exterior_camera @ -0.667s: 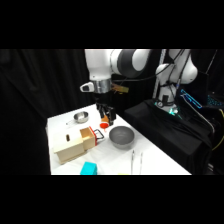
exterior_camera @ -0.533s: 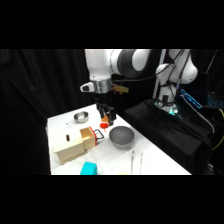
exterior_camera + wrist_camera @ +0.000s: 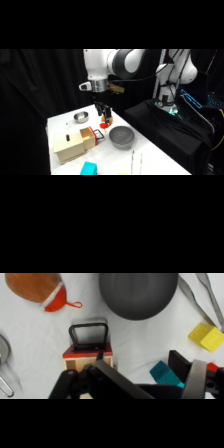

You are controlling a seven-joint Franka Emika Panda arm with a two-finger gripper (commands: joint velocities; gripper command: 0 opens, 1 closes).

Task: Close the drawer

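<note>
The small orange-brown wooden drawer (image 3: pixel 88 137) stood pulled out of its pale tan box (image 3: pixel 69 147). The white arm's gripper (image 3: pixel 103 116) hung above it. I could not tell its state.

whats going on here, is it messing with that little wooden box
A white robot arm hangs its tool over the table, above and just behind the pale wooden box. The box's orange-brown drawer sticks out, its dark loop handle facing a grey bowl. Nothing is being held or touched; the drawer has not yet been pushed in.
</note>
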